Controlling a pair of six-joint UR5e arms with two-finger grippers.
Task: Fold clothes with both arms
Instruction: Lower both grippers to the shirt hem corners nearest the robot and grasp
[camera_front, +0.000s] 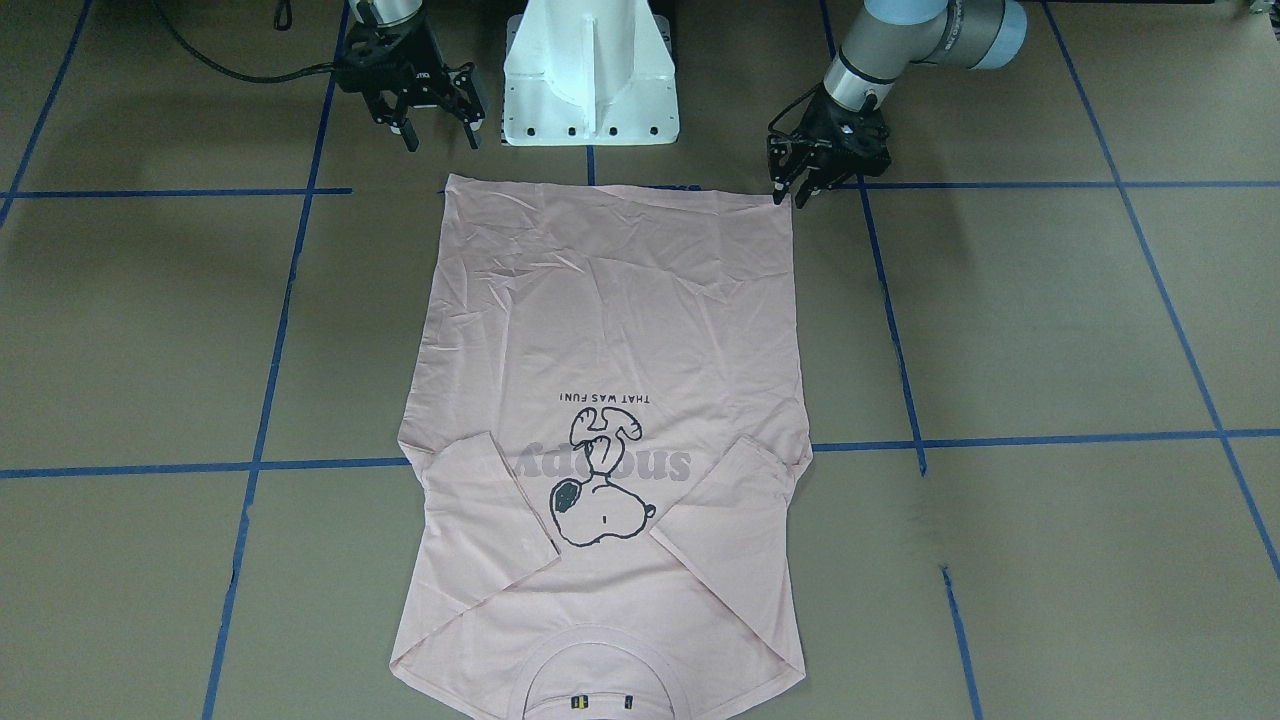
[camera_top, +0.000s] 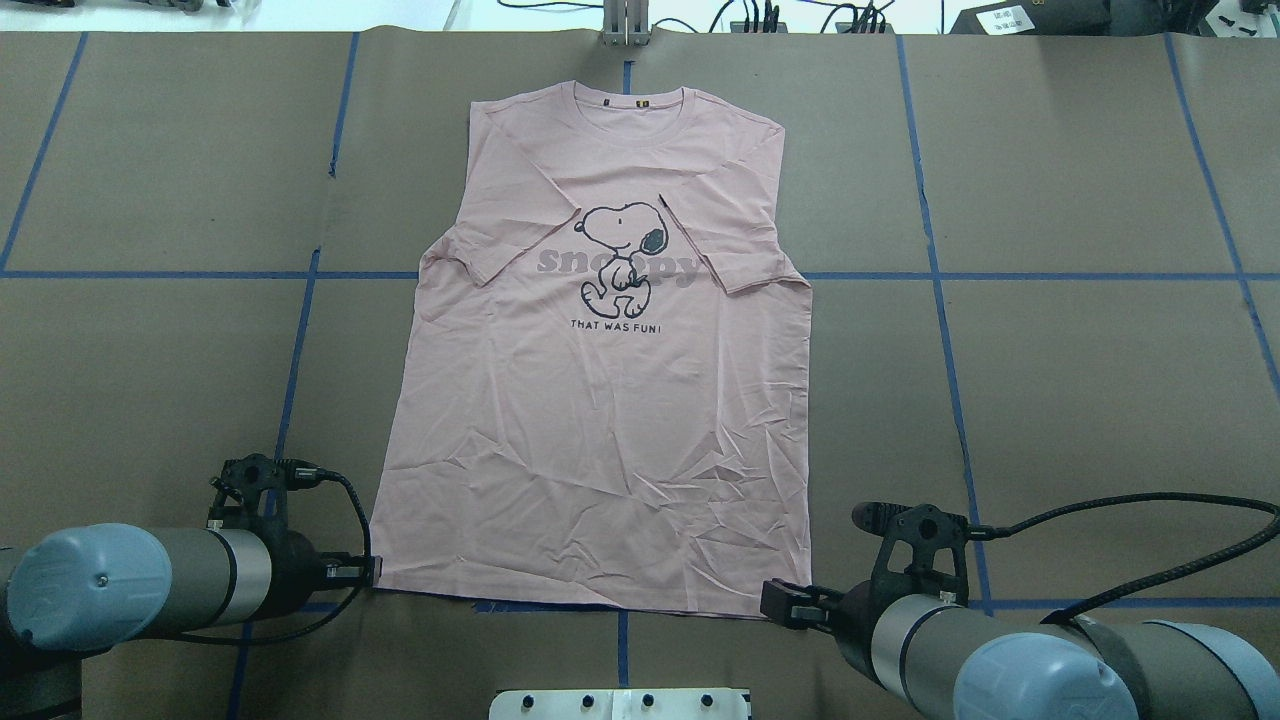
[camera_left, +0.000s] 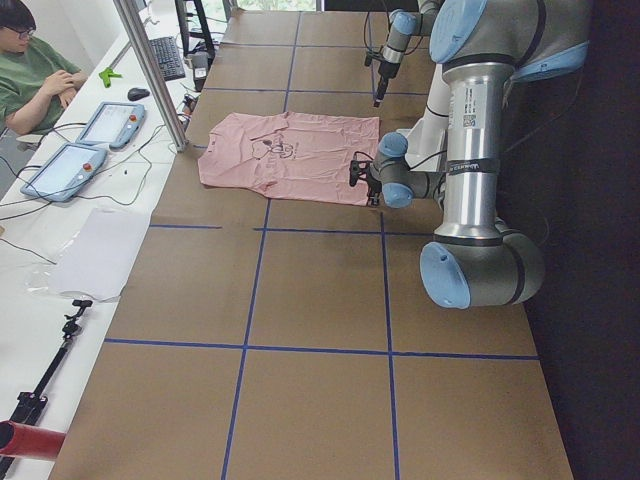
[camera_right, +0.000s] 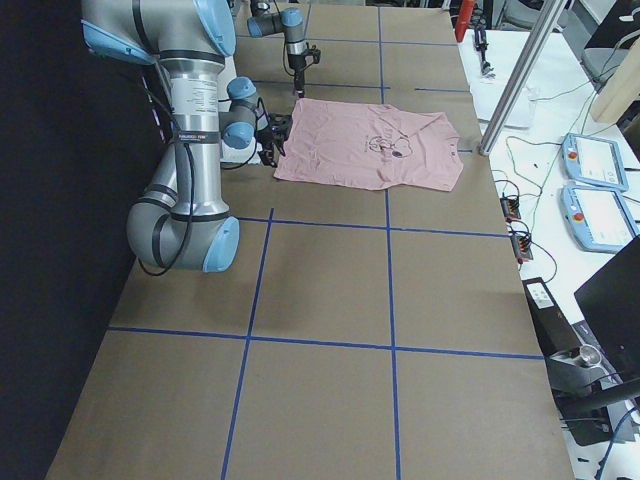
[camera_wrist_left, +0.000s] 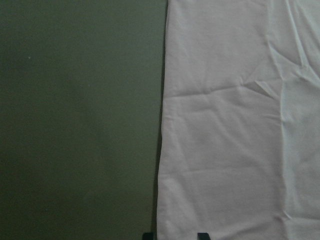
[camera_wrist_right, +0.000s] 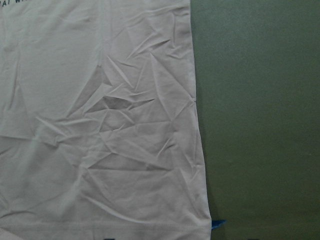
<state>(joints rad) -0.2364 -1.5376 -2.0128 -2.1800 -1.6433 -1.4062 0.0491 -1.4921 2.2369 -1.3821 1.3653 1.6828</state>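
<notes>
The pale pink T-shirt (camera_top: 600, 420) lies flat on the table, Snoopy print up, both sleeves folded inward and the collar at the far end. My left gripper (camera_front: 790, 192) is low at the hem's left corner (camera_top: 385, 585). In the left wrist view its two fingertips (camera_wrist_left: 201, 235) stand a little apart on either side of the shirt's side edge, open. My right gripper (camera_front: 440, 125) is open wide and empty just short of the hem's right corner (camera_top: 800, 605). The right wrist view shows the wrinkled hem corner (camera_wrist_right: 195, 220).
The white pedestal base (camera_front: 590, 80) stands between the arms behind the hem. The brown table has blue tape lines (camera_top: 940, 330). A metal post (camera_left: 150, 70), two teach pendants (camera_left: 85, 140) and a seated operator (camera_left: 30, 70) are beyond the collar end.
</notes>
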